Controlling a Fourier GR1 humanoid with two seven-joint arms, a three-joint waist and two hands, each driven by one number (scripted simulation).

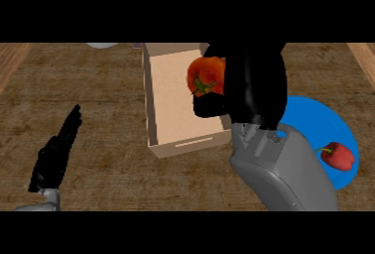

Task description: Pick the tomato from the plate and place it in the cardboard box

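Note:
My right hand [249, 84] is curled round a red-orange tomato [206, 74] with a green stem, holding it above the right side of the open cardboard box [176, 144]. The box is tan, long and lies at the middle of the counter. The hand and grey forearm hide the box's right wall and part of the blue plate [322, 124] at the right. My left hand [55, 154] rests open at the lower left, fingers straight and pointing up, well apart from the box.
A red bell pepper [338, 156] lies on the blue plate's right part. A pale round object [102, 45] shows at the top edge left of the box. The counter is wood-grained, with lighter strips at both sides.

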